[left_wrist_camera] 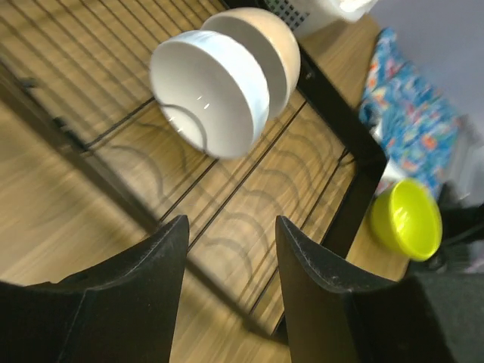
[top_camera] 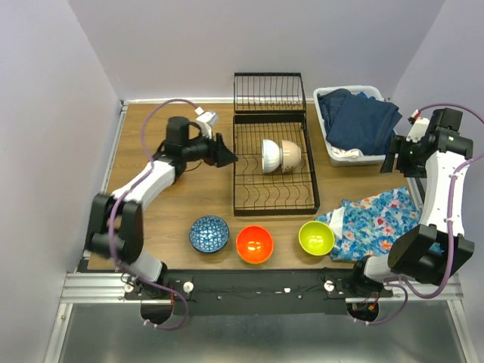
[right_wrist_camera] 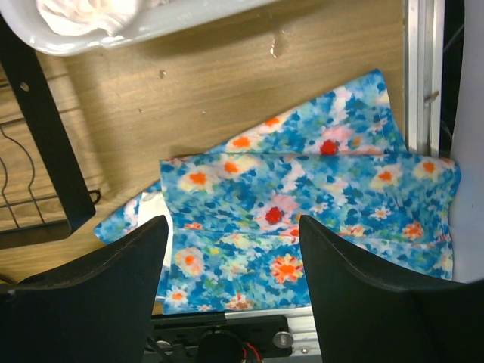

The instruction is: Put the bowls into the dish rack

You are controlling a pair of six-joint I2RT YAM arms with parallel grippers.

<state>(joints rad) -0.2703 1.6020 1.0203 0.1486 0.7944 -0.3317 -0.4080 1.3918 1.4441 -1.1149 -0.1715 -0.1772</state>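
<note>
Left wrist view: left tool [left_wrist_camera: 231, 227], jaws parted, nothing between them, hanging at the left rim of the dish rack [left_wrist_camera: 340, 113]. White bowl [left_wrist_camera: 208, 91] stands on edge in the slots, against the cream bowl [left_wrist_camera: 276, 45]. Reads as a placement finished.

Blue patterned bowl [top_camera: 209, 233], orange bowl [top_camera: 254, 244] and lime green bowl [left_wrist_camera: 404, 219] sit along the near edge of the bench [top_camera: 151, 151], unloaded.

Next calls for reaching to that edge, probably the blue patterned bowl, and pinching its rim.

Right tool [right_wrist_camera: 234, 249] is wide and empty, over the floral cloth [right_wrist_camera: 302, 197].
</note>
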